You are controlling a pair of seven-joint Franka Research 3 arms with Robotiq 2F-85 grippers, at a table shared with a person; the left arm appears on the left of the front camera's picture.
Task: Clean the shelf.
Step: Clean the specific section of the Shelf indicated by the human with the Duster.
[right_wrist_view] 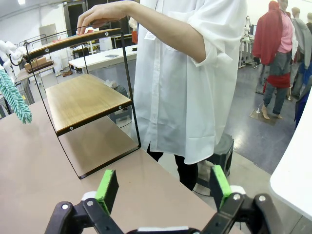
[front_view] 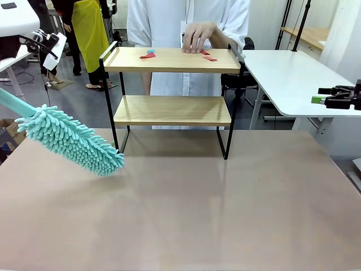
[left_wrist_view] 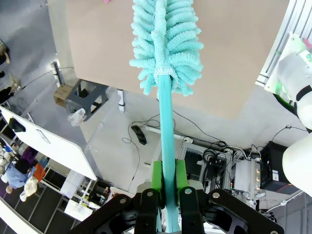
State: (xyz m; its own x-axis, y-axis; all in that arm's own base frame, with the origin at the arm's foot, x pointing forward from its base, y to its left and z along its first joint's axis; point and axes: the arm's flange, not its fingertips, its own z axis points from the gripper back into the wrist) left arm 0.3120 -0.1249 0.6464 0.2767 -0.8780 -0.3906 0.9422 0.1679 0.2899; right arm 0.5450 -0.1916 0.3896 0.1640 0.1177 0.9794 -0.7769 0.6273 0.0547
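The left fingers [left_wrist_view: 157,176] clamp the teal duster [left_wrist_view: 165,44] by its handle, so its fluffy head reaches far ahead of them, just short of the shelf [front_view: 172,110]. The right fingers [right_wrist_view: 108,189] gape empty with the shelf well beyond them, probably out of the sweep's way.

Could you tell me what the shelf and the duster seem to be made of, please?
The shelf: matte light wood boards, grain visible, possibly laminate; thin black frame, likely painted metal. The duster: fluffy teal chenille-like strands, probably microfibre, on a smooth handle, likely plastic.
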